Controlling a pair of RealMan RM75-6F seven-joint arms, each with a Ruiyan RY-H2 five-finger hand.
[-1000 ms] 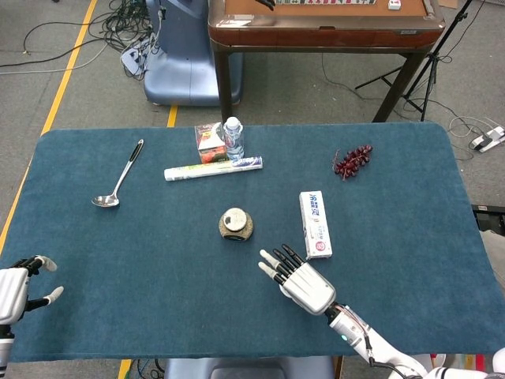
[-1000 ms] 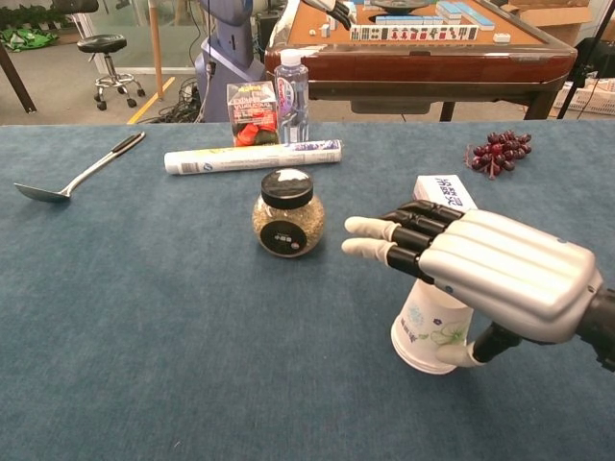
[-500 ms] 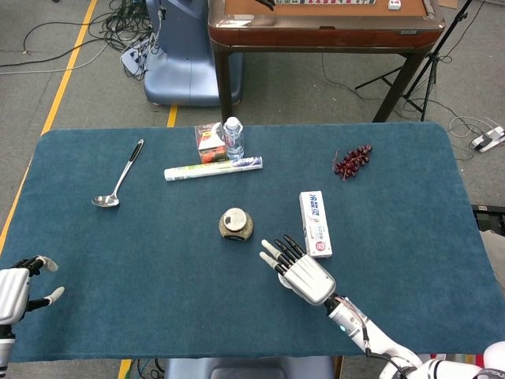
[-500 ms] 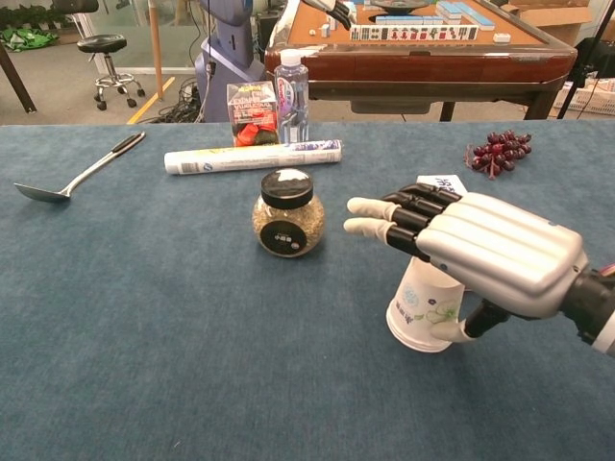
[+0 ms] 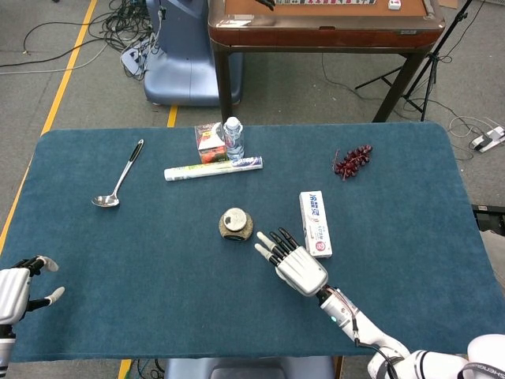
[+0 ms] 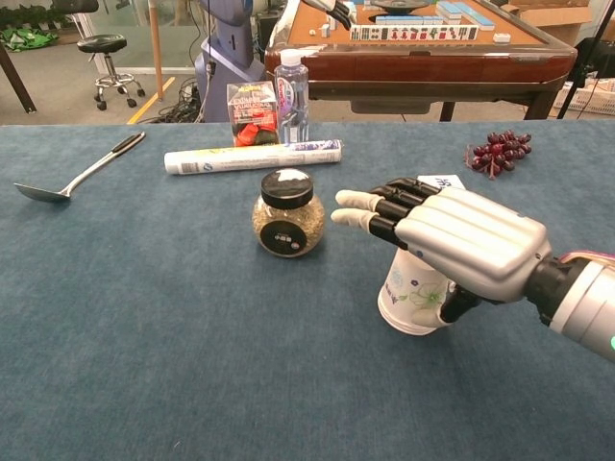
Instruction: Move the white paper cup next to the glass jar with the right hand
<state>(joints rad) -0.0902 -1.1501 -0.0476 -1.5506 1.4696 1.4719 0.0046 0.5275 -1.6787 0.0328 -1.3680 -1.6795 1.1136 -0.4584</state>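
Note:
The glass jar (image 5: 235,223) (image 6: 287,215) with a black lid stands near the table's middle. The white paper cup (image 6: 411,300) stands on the blue cloth a short way right of the jar, apart from it. My right hand (image 5: 290,260) (image 6: 452,240) lies over the cup, fingers stretched toward the jar, thumb pressed against the cup's near side, not gripping it. In the head view the hand hides the cup. My left hand (image 5: 20,288) hovers above the table's front left corner, fingers apart and holding nothing.
A white box (image 5: 316,223) (image 6: 440,182) lies just behind the right hand. Grapes (image 5: 352,160) (image 6: 497,152) sit at the far right. A rolled tube (image 5: 213,167), water bottle (image 5: 233,139) and red carton (image 5: 210,142) stand behind the jar. A ladle (image 5: 120,175) lies far left.
My right hand has moved left and away from me toward the jar, and the cup has moved with it. The left hand has stayed still.

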